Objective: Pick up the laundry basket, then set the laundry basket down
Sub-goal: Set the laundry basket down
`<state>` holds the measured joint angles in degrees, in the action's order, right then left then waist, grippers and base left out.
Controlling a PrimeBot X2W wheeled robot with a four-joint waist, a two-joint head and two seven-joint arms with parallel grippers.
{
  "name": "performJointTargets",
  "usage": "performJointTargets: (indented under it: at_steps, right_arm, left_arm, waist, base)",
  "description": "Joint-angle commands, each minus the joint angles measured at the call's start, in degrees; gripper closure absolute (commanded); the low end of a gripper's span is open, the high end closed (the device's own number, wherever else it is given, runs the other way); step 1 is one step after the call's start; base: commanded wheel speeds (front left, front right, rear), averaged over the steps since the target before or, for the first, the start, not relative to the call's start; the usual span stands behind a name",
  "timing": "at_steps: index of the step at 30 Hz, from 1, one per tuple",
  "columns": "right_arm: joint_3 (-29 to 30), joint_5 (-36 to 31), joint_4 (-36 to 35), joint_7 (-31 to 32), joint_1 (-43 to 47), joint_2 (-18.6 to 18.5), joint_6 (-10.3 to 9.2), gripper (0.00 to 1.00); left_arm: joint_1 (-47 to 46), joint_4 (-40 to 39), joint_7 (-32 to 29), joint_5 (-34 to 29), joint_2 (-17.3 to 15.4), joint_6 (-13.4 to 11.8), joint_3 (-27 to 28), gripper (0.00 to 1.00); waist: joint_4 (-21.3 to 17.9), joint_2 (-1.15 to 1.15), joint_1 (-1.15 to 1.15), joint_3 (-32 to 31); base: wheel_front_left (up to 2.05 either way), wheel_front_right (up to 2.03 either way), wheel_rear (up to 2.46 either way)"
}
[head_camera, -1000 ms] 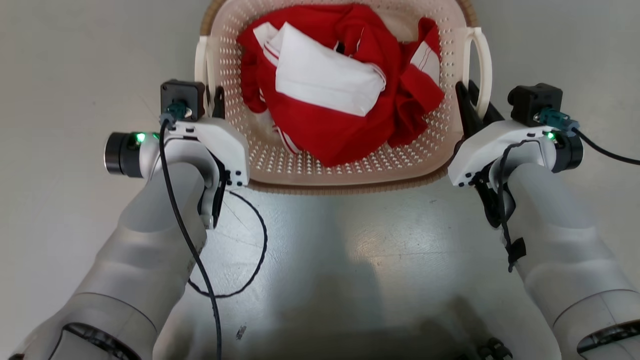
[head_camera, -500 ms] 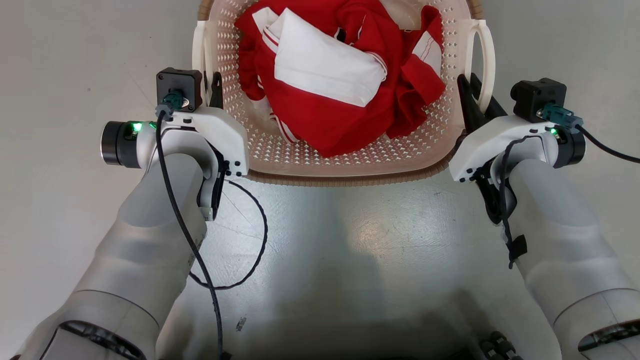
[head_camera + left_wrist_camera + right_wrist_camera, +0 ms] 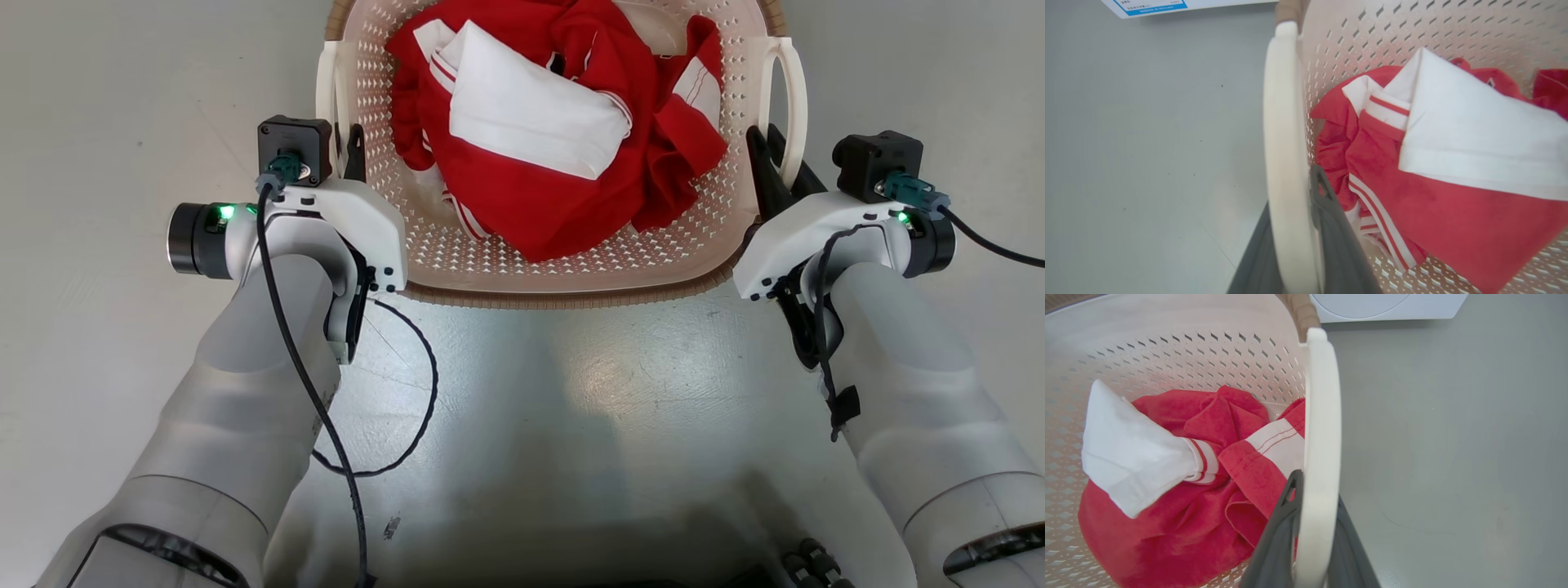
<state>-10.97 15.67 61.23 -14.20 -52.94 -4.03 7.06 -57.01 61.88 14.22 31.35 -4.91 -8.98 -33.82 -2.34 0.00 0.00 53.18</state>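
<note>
Left gripper pinching 9 o'clock handle, right gripper pinching 3 o'clock handle of laundry basket: move both arms level, synced.

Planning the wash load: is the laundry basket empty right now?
No, the laundry basket holds crumpled red clothing with a white fabric lying on top.

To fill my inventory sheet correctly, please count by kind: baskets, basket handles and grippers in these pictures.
laundry basket: 1
loop handles: 2 (left handle, right handle)
grippers: 2 (left gripper, right gripper)
Total: 5
</note>
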Motion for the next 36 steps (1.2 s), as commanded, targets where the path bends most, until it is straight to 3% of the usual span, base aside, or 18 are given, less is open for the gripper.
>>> performJointTargets:
  at_steps: [1,4,5,6,7,22,36]
  right_arm:
    - [-1.15,-0.13,-0.74,-0.8,2.41,1.15,0.43,1.0]
    - [-1.01,-0.11,-0.72,-0.8,2.32,1.15,0.43,0.99]
    - [-0.73,-0.2,-0.74,-0.8,2.26,1.15,0.43,0.69]
    - [-0.51,-0.37,-0.83,-0.8,2.21,1.15,0.43,0.27]
    - [-0.15,-0.57,-0.96,-0.8,2.19,1.15,0.43,0.0]
    - [2.22,-1.25,-5.22,-0.8,3.85,1.15,0.43,0.0]
    - [4.66,-1.5,-14.31,-0.8,11.65,1.15,0.43,0.0]
  left_arm:
    - [-0.04,-0.37,0.77,-0.85,-1.19,0.3,0.99,1.0]
    - [-0.14,0.04,0.77,-1.39,-1.04,0.39,1.49,0.99]
    - [-0.17,0.32,0.78,-1.44,-0.96,0.35,1.72,0.71]
    - [-0.25,0.51,0.78,-1.47,-0.87,0.27,1.97,0.43]
    - [-0.33,0.59,0.78,-1.58,-0.8,0.17,2.2,0.0]
    - [1.63,0.51,0.78,-3.73,-1.1,-1.01,5.64,0.0]
    - [8.68,-4.29,0.78,-5.18,-1.45,-1.54,11.01,0.0]
  waist:
    - [-0.03,0.0,0.0,0.02]
    - [-0.17,0.0,0.0,0.15]
    - [-0.23,0.0,0.0,0.21]
    - [-0.27,0.0,0.0,0.27]
    - [-0.32,0.0,0.0,0.35]
    - [-1.3,0.0,0.0,-1.79]
    - [-1.08,0.0,0.0,-12.65]
  base:
    - [0.0,0.0,0.0]
    - [0.0,0.0,0.0]
    - [0.0,0.0,0.0]
    - [0.0,0.0,0.0]
    - [0.0,0.0,0.0]
    - [0.0,0.0,0.0]
    - [0.0,0.0,0.0]
